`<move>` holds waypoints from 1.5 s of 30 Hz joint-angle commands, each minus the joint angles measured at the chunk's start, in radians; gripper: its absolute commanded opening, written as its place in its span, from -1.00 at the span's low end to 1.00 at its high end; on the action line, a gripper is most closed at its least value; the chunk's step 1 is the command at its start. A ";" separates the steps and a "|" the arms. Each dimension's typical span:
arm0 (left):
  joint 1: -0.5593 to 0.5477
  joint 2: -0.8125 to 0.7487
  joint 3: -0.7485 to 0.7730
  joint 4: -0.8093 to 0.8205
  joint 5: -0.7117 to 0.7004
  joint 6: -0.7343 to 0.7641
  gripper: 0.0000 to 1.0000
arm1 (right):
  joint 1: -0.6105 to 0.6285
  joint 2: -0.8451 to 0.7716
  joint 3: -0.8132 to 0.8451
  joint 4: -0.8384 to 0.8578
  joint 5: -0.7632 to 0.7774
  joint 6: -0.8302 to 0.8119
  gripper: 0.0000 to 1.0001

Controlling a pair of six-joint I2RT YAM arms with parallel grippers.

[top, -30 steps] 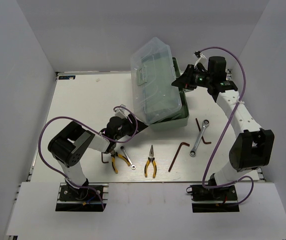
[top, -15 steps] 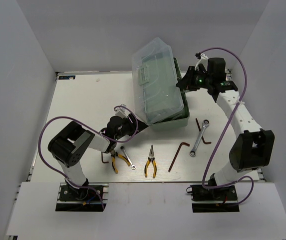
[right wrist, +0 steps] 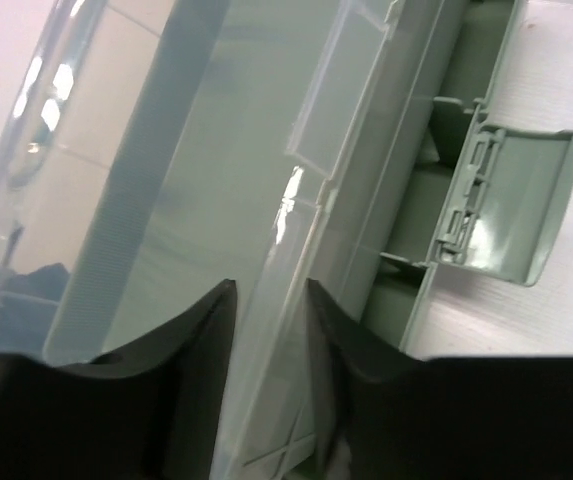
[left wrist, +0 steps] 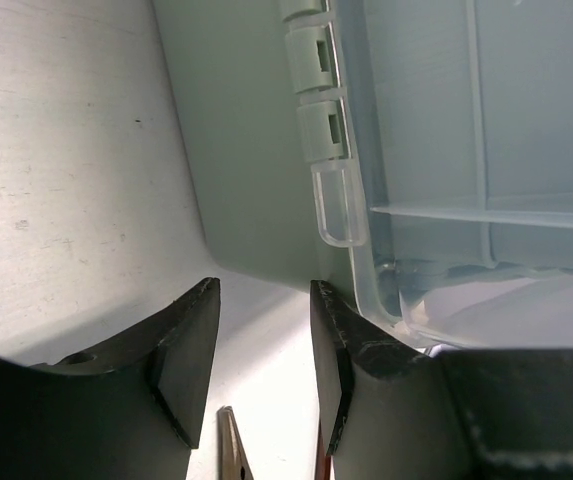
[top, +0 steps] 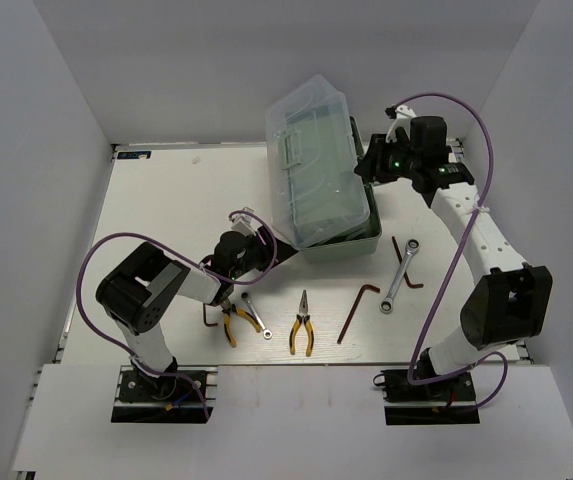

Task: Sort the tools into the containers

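We see the right gripper has turned a little by the far right side of the box. Its fingers have spread wider, and the edge of the clear lid sits between them. We cannot tell if they pinch it. The lid has tipped a tiny bit to the right. The right arm's dark elbow has slid a bit nearer.

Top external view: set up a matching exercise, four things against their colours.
Things:
1. toolbox lid
2. toolbox base
3. pliers in the middle
4. wrench right of the toolbox

Colours:
A. silver
B. yellow handles
C. translucent clear
D. pale green

Pairs: 1-C, 2-D, 3-B, 4-A
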 commanded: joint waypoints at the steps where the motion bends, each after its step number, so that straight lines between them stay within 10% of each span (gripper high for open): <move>1: -0.008 -0.040 0.054 0.121 0.039 -0.011 0.03 | 0.054 -0.009 0.000 -0.071 -0.030 -0.040 -0.13; 14: -0.008 -0.031 0.045 0.121 0.039 -0.011 0.03 | 0.057 0.021 0.021 -0.083 -0.108 0.044 0.26; 45: -0.008 -0.049 0.035 0.130 0.039 -0.011 0.01 | 0.040 0.095 0.004 0.064 -0.401 0.342 0.26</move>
